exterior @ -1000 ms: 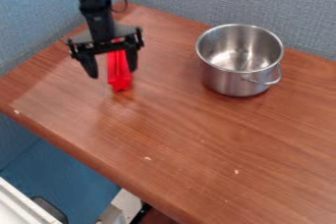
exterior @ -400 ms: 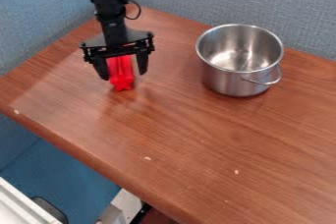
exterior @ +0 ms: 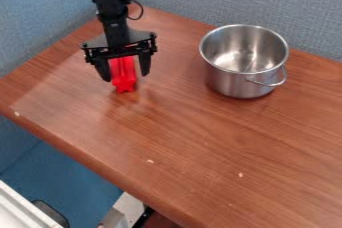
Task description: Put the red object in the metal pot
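The red object, a narrow bright red block, stands on the wooden table at the left. My gripper points straight down over it, open, with one black finger on each side of the block; the fingers straddle it and I cannot tell whether they touch it. The metal pot, shiny and round with a small side handle, sits empty on the table to the right, well apart from the gripper.
The wooden table has its front edge running diagonally from the left down to the bottom. A blue wall stands behind it. Floor shows below the table edge at the bottom left.
Since the oldest frame the gripper has shifted slightly right and down around the red block. Between the last two frames nothing moved.
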You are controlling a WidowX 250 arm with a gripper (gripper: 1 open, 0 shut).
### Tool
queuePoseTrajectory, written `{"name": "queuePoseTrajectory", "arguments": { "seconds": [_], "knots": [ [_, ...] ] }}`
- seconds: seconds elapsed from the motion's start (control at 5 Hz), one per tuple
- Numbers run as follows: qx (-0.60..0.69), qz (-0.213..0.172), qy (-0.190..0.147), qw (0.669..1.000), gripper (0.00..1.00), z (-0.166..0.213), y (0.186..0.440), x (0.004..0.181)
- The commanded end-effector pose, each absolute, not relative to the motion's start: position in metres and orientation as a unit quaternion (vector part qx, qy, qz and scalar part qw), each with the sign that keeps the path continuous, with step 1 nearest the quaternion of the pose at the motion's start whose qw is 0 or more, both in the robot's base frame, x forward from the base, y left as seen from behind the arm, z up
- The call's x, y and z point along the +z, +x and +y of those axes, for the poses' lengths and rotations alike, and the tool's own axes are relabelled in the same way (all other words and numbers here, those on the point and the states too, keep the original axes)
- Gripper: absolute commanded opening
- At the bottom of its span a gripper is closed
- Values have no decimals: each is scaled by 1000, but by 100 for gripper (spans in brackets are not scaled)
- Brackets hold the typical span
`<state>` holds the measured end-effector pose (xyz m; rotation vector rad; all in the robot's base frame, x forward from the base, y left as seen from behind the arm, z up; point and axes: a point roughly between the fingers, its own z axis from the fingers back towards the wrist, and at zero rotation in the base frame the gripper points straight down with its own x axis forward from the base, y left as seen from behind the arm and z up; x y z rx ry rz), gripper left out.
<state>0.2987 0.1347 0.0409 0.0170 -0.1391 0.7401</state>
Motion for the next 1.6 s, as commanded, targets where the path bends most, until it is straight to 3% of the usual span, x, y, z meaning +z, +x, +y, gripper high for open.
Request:
{"name": "queuePoseTrajectory", "arguments": {
  "seconds": [0.0,1.4],
  "knots": [
    [358,-99,11,928,100,139,309,59],
    [360,-112,15,926,100,143,310,65]
  ]
}}
